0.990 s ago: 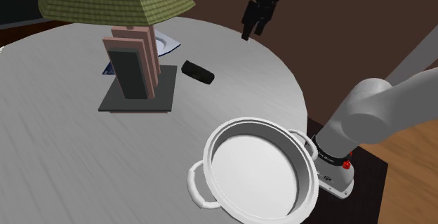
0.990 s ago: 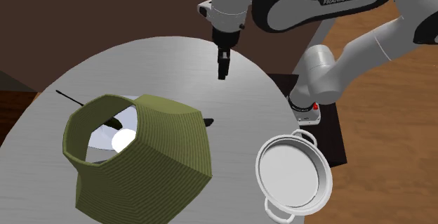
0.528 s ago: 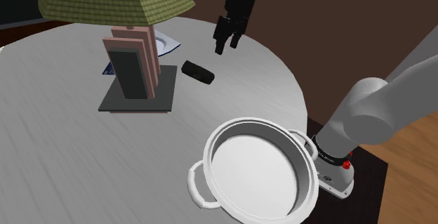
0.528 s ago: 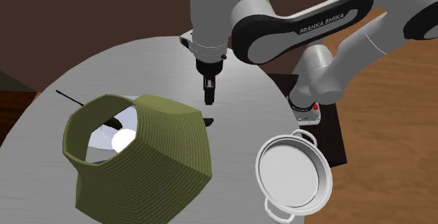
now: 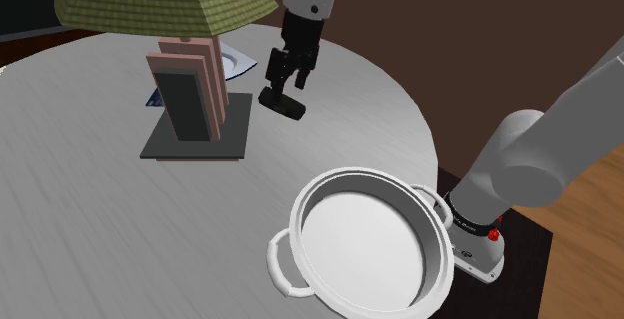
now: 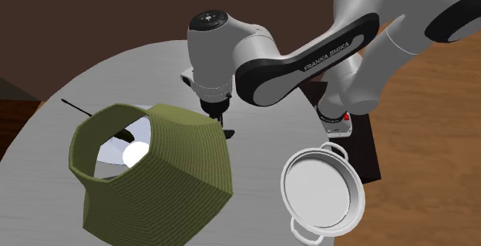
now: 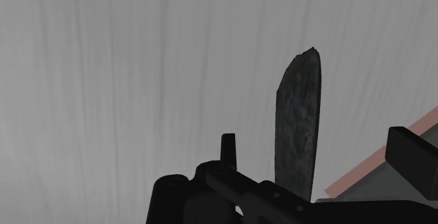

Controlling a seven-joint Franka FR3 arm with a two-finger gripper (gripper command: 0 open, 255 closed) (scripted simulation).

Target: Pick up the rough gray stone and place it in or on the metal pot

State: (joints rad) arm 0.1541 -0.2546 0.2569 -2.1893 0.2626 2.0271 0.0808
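The claw [image 5: 284, 83] has dropped from well beyond the dark gray stone [image 5: 290, 108] to just above it, fingers [image 7: 228, 149] spread astride it, not touching; closing looks next.

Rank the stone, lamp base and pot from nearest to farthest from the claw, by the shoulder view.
1. Stone, just under the claw.
2. Lamp base, to the view's left.
3. Pot, at lower right.
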